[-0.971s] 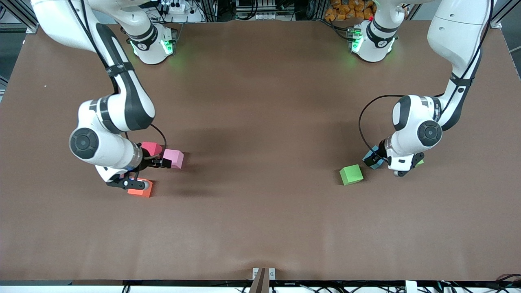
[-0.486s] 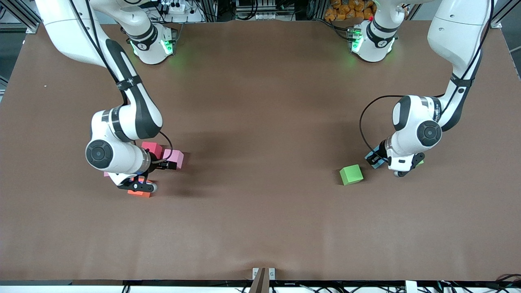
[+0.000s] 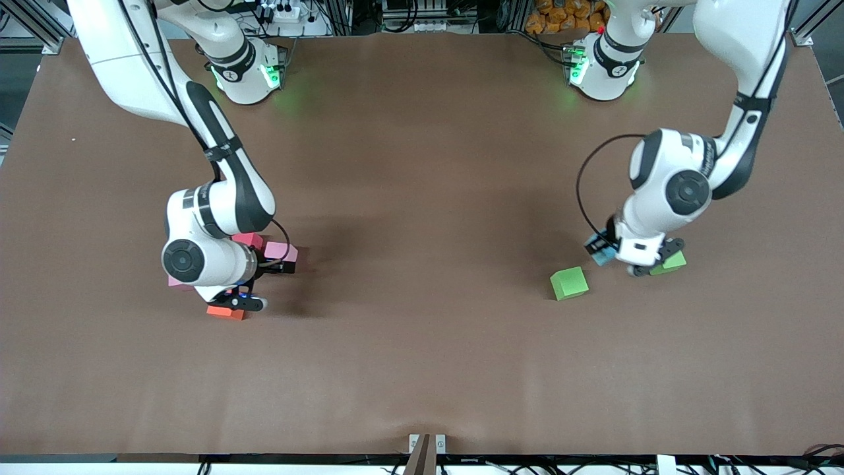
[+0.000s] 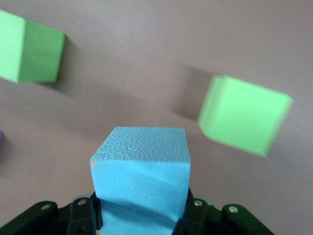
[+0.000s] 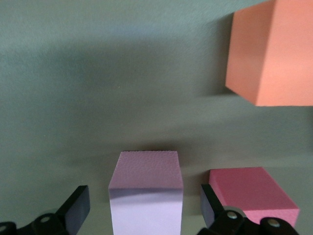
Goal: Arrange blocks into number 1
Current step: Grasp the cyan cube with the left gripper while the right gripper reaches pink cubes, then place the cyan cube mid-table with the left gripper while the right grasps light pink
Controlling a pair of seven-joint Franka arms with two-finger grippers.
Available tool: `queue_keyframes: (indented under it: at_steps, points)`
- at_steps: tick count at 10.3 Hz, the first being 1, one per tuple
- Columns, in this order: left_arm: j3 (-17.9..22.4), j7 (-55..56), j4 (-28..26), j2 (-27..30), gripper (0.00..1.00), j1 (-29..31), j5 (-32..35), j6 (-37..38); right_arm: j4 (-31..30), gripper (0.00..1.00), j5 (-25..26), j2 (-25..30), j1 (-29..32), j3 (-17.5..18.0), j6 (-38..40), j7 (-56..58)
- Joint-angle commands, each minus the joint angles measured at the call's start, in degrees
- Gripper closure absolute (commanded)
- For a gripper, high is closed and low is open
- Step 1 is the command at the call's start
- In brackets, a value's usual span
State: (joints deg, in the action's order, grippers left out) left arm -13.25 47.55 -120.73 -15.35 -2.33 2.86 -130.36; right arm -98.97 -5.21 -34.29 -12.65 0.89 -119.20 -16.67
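Left end effector [image 4: 142,223]: clamped on the light blue block [image 4: 141,178], low over the tabletop [image 3: 422,198] at the left arm's end; two green blocks [image 3: 569,283] [image 3: 668,263] lie just beside it. Right end effector [image 5: 142,215]: fingers spread wide, straddling the purple block [image 5: 145,191] without gripping; red block [image 5: 252,191] just beside one finger; orange block [image 5: 271,51] near; pink block [image 3: 281,252] close by. Risk, as I judge it: closing could nudge the red block, since my finger sits so near; carrying the blue one low could clip a green neighbour.
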Motion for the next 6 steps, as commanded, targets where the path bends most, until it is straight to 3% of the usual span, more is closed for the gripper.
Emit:
queue_keyframes:
  at_steps: [1,4,6]
  points:
    - [-8.33,8.58,-0.82,1.65,1.0,-0.39,1.36,0.99,-0.17,0.0,0.11,-0.6,-0.8,-0.36,0.02,-0.03]
    - [-18.36,15.36,-0.99,0.68,1.0,-1.78,1.36,0.99,-1.75,0.0,0.03,-0.52,-0.8,-0.36,0.28,1.29]
    - [-19.09,19.58,-1.0,-0.55,1.0,-9.49,1.36,0.99,-1.93,0.07,0.03,-0.52,-0.71,-0.36,0.37,1.29]
